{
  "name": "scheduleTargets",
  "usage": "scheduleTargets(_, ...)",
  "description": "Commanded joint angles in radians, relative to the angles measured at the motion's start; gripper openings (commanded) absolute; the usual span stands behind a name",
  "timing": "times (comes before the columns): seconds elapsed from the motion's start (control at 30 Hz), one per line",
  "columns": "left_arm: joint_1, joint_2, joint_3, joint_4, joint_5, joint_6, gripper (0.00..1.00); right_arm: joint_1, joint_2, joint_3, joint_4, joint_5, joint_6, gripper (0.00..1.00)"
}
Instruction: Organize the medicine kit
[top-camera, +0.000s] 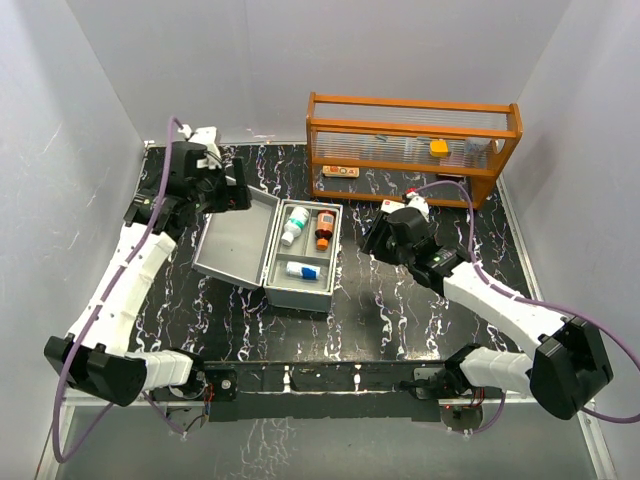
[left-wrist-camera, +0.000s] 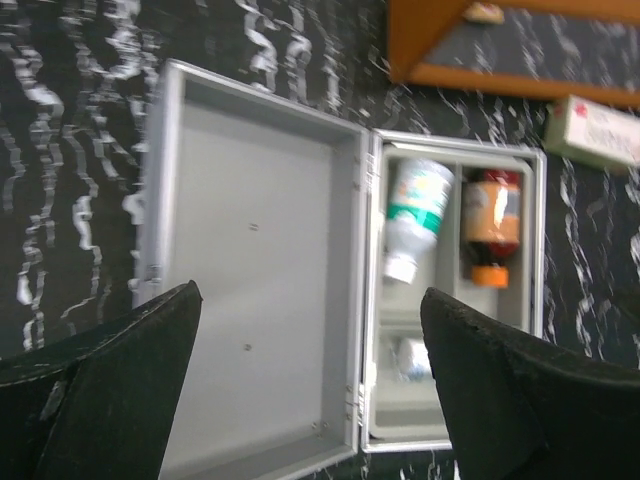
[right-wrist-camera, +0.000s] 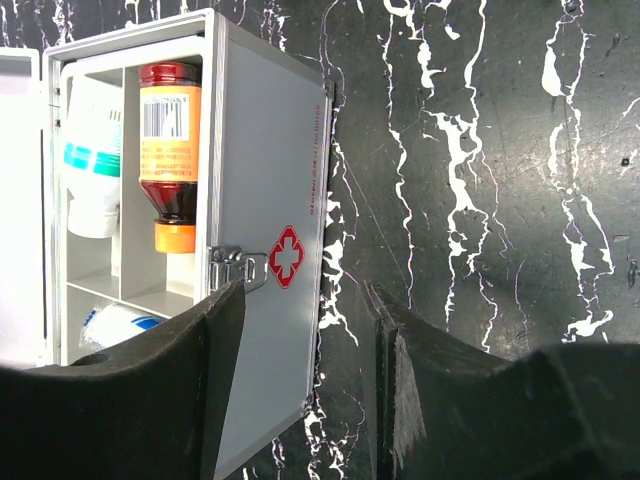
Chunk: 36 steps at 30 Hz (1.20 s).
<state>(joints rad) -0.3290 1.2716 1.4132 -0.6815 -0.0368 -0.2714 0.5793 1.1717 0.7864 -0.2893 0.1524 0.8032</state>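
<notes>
Top external view shows the medicine kit (top-camera: 300, 293) lying open near the middle of the dark marbled surface (top-camera: 400, 300), its lid (top-camera: 232, 245) swung out to the left, with a white bottle (top-camera: 295, 224), an orange bottle (top-camera: 325, 228) and a small blue-and-white bottle (top-camera: 305, 269) inside. The left fingers (left-wrist-camera: 120, 390) are spread wide over the lid and hold nothing. The right fingers (right-wrist-camera: 150, 400) are apart beside the kit's right side, holding nothing too
</notes>
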Motion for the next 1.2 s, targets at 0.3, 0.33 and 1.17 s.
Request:
scheduleTargets(0.3, 0.375, 0.016, -0.114, 0.088, 0.303, -0.115, 0.92, -0.006, -0.059, -0.024, 0.004, 0.004, 0.017, 0.48)
scheduleTargets(0.33, 0.392, 0.013, -0.139, 0.095, 0.318, -0.136, 0.93, -0.007, -0.059, -0.025, 0.005, 0.001, 0.018, 0.48)
scheduleTargets(1.17, 0.48, -0.047, -0.254, 0.183, 0.852, -0.174, 0.88, -0.007, 0.017, -0.023, 0.12, -0.163, 0.062, 0.48)
